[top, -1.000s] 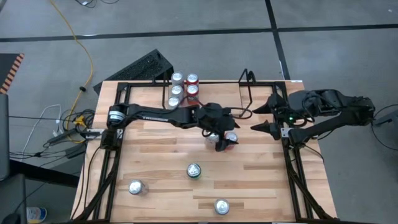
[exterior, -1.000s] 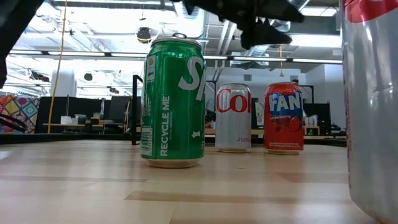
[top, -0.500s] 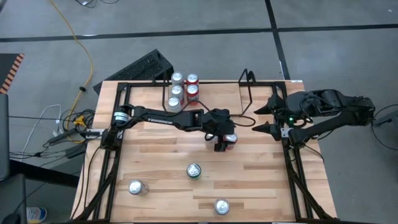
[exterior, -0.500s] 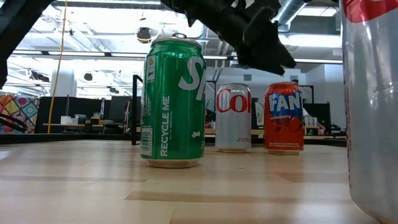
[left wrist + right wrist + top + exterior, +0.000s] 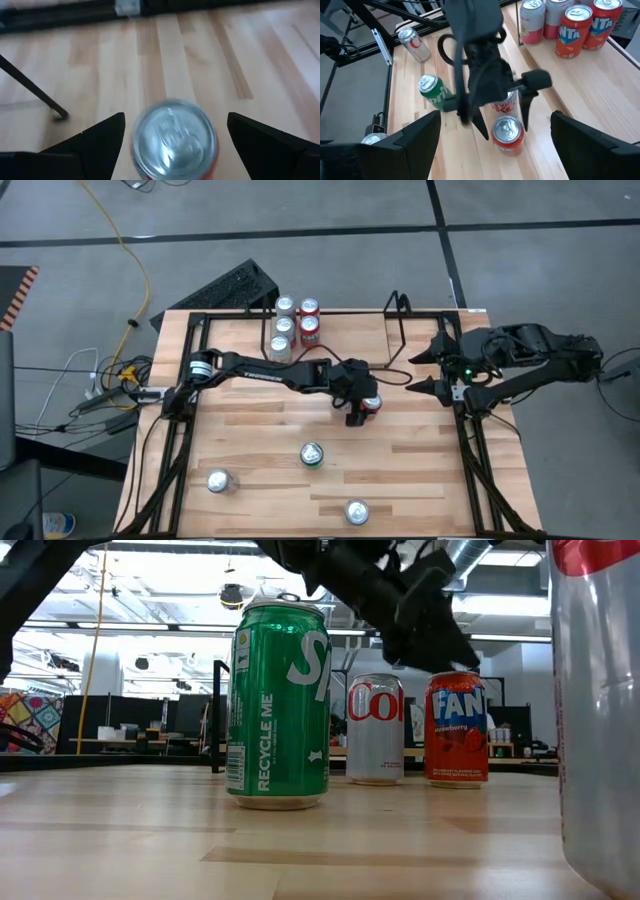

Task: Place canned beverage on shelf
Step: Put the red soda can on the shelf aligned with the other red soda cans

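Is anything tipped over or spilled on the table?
Nothing stands out. Every can in view stands upright, and no spill shows on the wood table. The left tool hangs open above a red can, not gripping it yet. The right tool waits open at the table's right edge.

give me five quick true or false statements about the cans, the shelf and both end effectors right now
1. The left end effector is open above a red can. True.
2. The red can lies on its side. False: it stands upright, top facing up.
3. The shelf holds no can in its middle. True.
4. The right end effector holds a can. False: it waits open at the table's right edge.
5. The green can is on the shelf. False: it stands on the table.
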Controlling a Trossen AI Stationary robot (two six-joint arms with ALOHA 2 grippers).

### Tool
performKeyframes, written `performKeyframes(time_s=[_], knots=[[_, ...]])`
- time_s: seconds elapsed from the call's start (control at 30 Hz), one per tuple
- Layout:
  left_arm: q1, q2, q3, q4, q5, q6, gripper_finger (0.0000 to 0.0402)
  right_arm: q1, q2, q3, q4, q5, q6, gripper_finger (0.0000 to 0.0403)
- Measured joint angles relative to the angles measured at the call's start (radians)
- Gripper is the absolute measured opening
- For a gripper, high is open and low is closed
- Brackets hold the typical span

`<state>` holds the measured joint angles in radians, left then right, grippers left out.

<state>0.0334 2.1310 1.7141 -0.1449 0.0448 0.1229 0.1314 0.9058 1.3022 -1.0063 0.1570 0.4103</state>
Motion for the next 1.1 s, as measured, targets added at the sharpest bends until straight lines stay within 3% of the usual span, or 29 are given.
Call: performKeyframes(time_s=[0.57, 1.1], knots=[[0.002, -0.001, 0.000, -0.037, -0.025, -0.006, 0.0334, 0.000, 0.000, 0.000, -0.012, 0.000, -0.001, 0.0352], [0.002, 0.017, 0.000, -0.026, -0.042, -0.075, 0.0267, 0.000, 0.000, 0.000, -0.015, 0.001, 0.000, 0.0352]])
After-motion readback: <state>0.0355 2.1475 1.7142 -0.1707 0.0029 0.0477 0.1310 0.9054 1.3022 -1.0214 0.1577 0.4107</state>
